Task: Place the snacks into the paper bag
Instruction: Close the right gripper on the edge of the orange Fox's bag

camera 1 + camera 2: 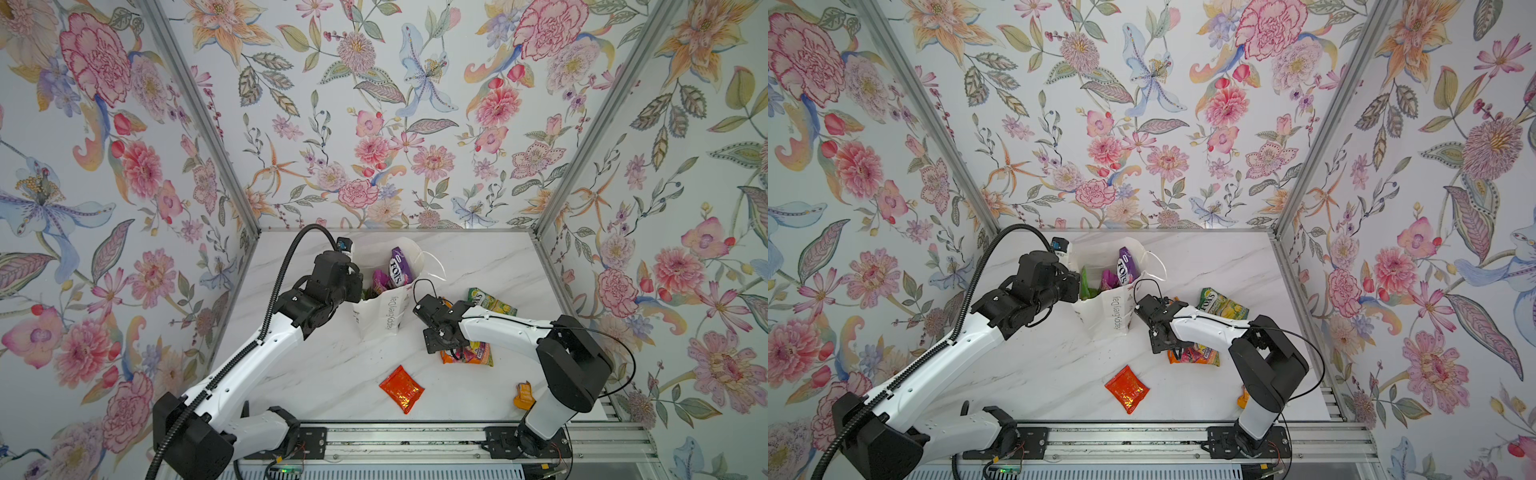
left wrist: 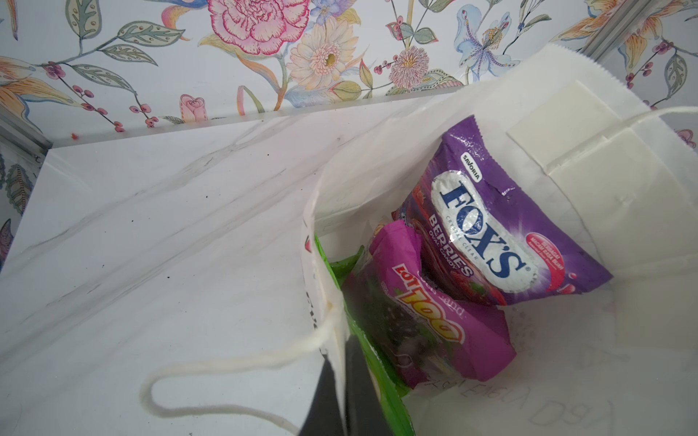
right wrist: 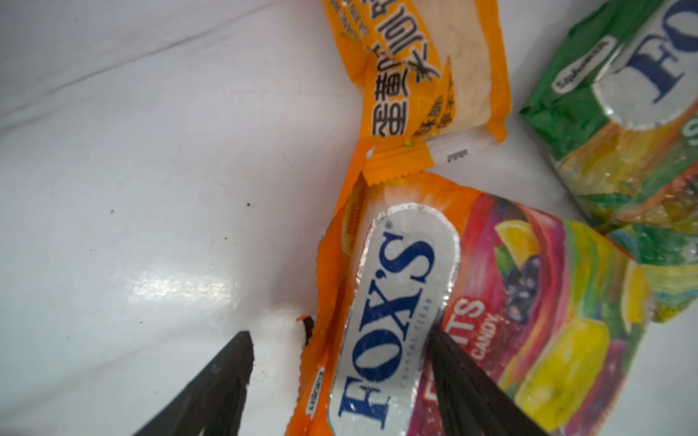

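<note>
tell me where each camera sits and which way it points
Top views: high over the front, facing down and toward the back wall; both show the table, paper bag, left arm and right arm.
Left wrist: on the left arm, looking into the paper bag at the purple FOX'S bag; left gripper pinches the bag's rim.
Right wrist: on the right arm, facing down at the orange FOX'S bag; open right gripper straddles its edge.
Shared: the purple FOX'S bag shows in the left wrist view and both top views.
</note>
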Motion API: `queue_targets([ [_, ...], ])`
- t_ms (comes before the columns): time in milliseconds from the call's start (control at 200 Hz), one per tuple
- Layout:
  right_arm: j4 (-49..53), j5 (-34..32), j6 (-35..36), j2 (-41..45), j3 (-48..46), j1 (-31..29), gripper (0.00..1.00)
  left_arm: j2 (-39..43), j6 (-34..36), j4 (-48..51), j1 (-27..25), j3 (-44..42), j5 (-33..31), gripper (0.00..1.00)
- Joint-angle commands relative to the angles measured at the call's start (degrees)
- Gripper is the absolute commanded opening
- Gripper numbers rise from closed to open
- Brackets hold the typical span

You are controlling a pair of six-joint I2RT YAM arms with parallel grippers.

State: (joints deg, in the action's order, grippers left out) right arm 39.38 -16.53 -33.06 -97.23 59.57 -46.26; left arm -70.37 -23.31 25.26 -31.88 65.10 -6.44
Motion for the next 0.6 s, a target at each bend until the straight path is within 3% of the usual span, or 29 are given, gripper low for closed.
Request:
queue_targets([
  [0, 1.16, -0.31, 0.49, -1.89, -1.33, 0.21, 0.71, 1.64, 1.84, -3.97, 0.43, -0.18, -2.84, 0.00],
  [165, 1.11, -0.23, 0.57, -2.68, -2.91, -0.06, 0.49, 1.42, 1.71, -3.90, 0.44, -0.20, -2.71, 0.00],
  [595, 1.14, -1.37, -0.72, 1.55, -4.25, -1.60, 0.06, 1.70, 1.68, -3.90, 0.45, -0.22, -2.90, 0.00],
])
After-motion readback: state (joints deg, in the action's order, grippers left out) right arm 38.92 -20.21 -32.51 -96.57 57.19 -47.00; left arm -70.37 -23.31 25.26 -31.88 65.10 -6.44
